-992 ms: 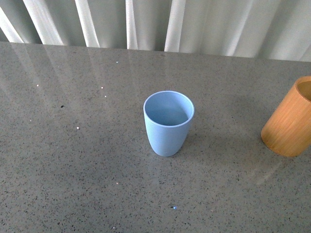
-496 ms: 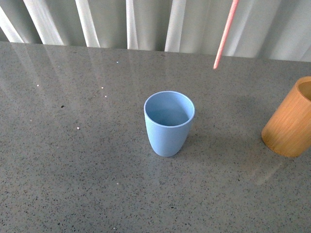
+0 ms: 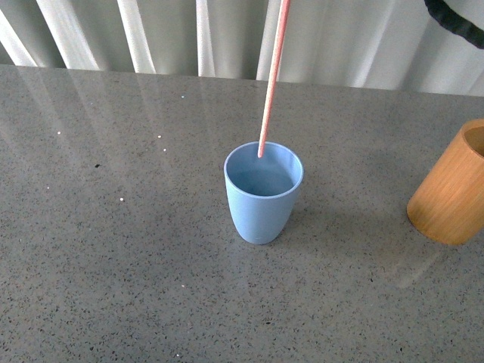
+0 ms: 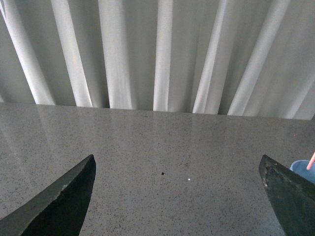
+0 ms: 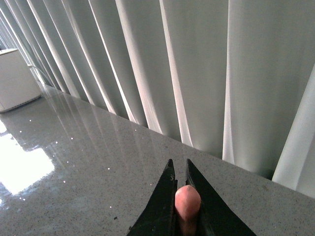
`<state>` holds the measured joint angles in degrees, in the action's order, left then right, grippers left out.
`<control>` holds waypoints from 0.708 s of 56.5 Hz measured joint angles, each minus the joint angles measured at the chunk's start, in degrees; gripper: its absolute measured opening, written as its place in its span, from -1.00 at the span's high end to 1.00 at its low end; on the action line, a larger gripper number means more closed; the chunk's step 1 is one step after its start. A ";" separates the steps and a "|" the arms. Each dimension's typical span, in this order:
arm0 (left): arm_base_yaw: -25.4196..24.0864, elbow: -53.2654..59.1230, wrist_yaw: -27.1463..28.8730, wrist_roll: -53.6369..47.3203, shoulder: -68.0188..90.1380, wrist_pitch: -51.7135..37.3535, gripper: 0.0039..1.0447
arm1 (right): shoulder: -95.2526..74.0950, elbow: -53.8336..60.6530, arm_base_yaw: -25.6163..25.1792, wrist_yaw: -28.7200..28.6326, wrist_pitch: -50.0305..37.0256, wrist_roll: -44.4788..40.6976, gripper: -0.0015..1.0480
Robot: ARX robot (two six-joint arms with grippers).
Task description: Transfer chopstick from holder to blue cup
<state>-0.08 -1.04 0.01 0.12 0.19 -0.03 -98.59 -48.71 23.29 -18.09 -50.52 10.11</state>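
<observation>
The light-blue cup (image 3: 263,198) stands upright in the middle of the grey table. A pinkish-red chopstick (image 3: 271,76) hangs nearly upright from above, leaning slightly, with its lower tip at the rear rim of the cup's mouth. In the right wrist view my right gripper (image 5: 178,165) is shut on the chopstick's upper end (image 5: 187,199). The orange-brown wooden holder (image 3: 451,187) stands at the right edge, partly cut off. My left gripper (image 4: 177,196) is open over bare table, and its view catches a sliver of the blue cup (image 4: 300,167).
White pleated curtains (image 3: 227,34) hang behind the table's far edge. A dark cable or arm part (image 3: 455,20) crosses the top right corner of the front view. A white box (image 5: 15,78) stands far along the table in the right wrist view.
The chopstick came in from the top of the front view, then moved left and down until its tip reached the cup's mouth. Cup and holder have stayed put.
</observation>
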 joint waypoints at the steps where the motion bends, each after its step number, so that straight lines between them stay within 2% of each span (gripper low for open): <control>1: 0.00 0.00 -0.02 0.00 0.00 0.00 -0.87 | -0.33 -0.07 0.00 0.02 0.00 0.17 0.96; 34: 0.00 0.00 0.00 0.00 0.00 0.00 -0.87 | -3.04 -0.17 0.76 0.17 0.98 0.46 0.96; 35: 0.00 0.00 0.00 0.00 0.00 0.00 -0.87 | -3.06 -0.15 0.79 0.17 0.98 0.35 0.95; 40: 0.00 0.00 0.00 0.00 0.00 0.00 -0.87 | -3.10 -0.04 0.83 0.20 1.01 0.24 0.66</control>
<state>-0.08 -1.04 0.01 0.12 0.19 -0.03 -101.69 -48.75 24.12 -17.89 -49.52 10.35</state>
